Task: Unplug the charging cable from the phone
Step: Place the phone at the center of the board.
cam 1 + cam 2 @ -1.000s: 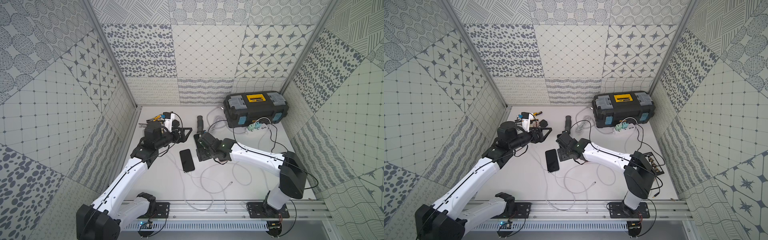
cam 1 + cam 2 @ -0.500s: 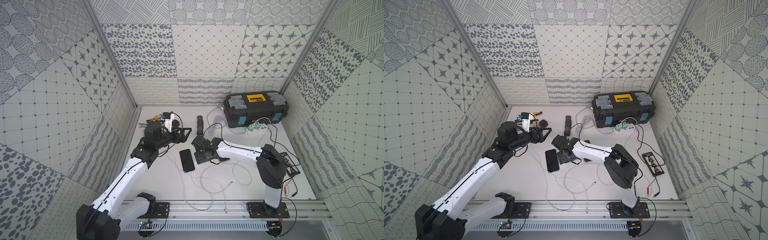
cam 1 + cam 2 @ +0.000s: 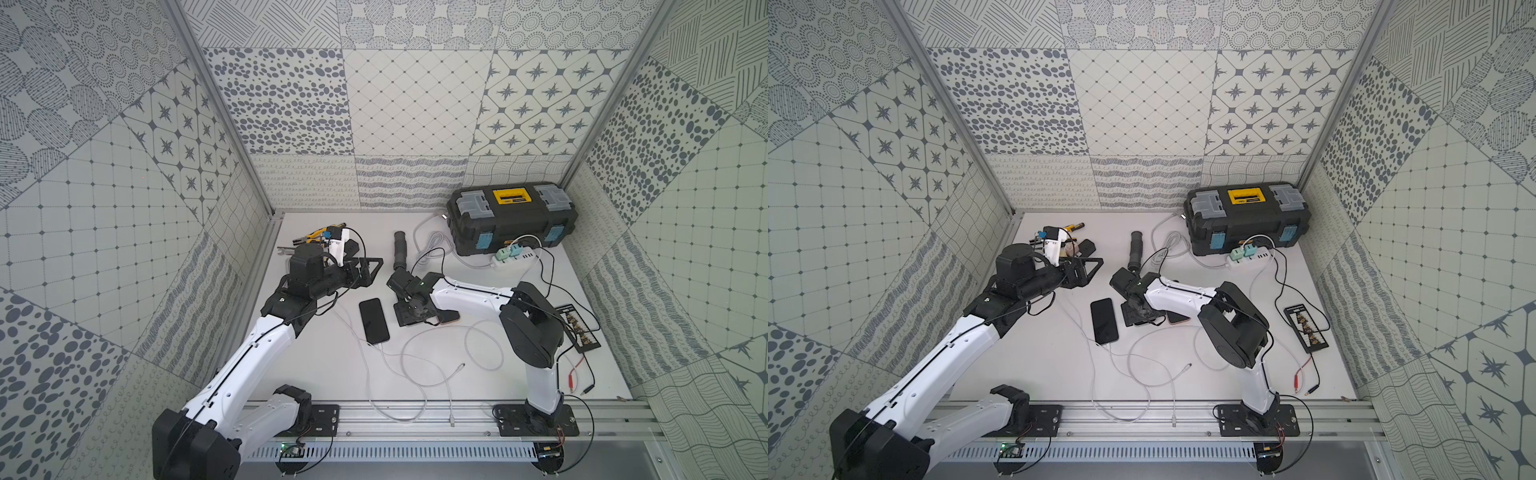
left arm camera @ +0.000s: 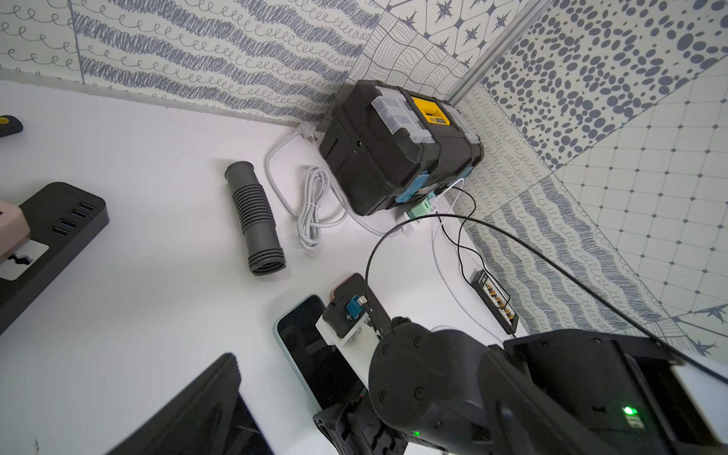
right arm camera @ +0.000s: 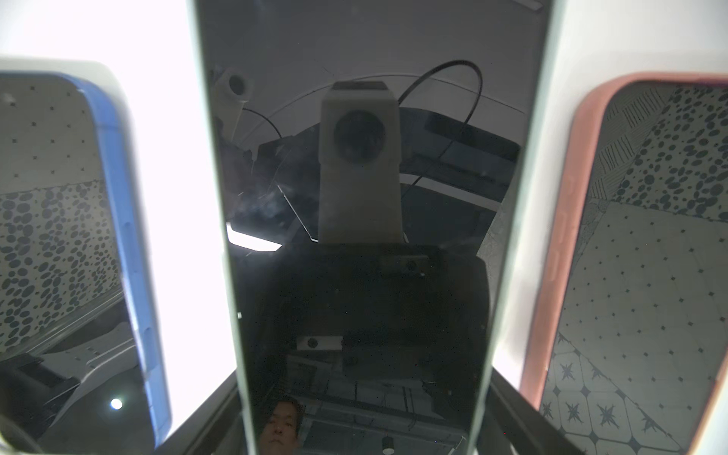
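a: any room beside the phone [image 3: 374, 321]?
b: bare tabletop [image 3: 328, 380] on its left-arm side. the right arm [image 3: 469, 297] hangs low just beside its other edge, and the charging cable [image 3: 415, 372] loops loosely across the tabletop past its plugged end.

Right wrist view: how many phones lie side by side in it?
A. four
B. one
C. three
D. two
C: a blue-cased phone, a dark phone in the middle and a pink-cased phone lie side by side.
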You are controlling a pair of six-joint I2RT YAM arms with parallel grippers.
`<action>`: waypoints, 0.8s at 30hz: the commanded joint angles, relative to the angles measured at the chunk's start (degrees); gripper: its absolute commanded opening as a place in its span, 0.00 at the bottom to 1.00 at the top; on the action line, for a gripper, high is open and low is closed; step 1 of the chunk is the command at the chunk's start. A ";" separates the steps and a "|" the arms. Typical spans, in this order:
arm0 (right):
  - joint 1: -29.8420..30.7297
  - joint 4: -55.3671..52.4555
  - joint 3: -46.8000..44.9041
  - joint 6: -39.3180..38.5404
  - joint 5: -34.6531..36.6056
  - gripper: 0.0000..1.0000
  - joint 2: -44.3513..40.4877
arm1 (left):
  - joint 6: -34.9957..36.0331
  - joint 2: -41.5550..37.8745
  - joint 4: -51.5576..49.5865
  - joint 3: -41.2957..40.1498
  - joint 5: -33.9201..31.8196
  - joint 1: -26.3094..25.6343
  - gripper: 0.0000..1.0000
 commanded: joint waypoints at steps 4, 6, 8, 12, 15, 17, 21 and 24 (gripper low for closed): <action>-0.26 1.24 1.66 0.08 -0.11 0.69 1.07 | 1.27 -0.05 0.86 0.07 -0.34 0.69 0.98; -0.29 1.26 1.65 0.14 -0.15 0.70 1.17 | 1.34 0.06 0.85 0.00 -0.42 0.67 0.98; -0.29 1.25 1.58 0.22 -0.14 0.72 1.27 | 1.29 0.09 0.80 0.03 -0.43 0.63 0.98; -0.29 1.26 1.50 0.38 -0.05 0.79 1.27 | 1.27 0.00 0.81 -0.02 -0.48 0.69 0.98; -0.29 1.24 1.57 0.37 0.20 0.84 1.06 | 1.32 0.04 0.84 -0.01 -0.52 0.65 0.98; -0.29 1.20 1.58 0.36 0.29 0.86 0.73 | 1.35 -0.02 0.74 -0.01 -0.52 0.70 0.98; -0.08 1.24 1.58 0.43 1.14 0.91 -0.58 | 1.53 -0.20 0.60 0.06 -1.15 0.75 0.98; 0.68 1.19 1.57 1.03 2.17 0.92 -2.37 | 1.79 -0.37 0.29 0.24 -2.01 0.71 0.98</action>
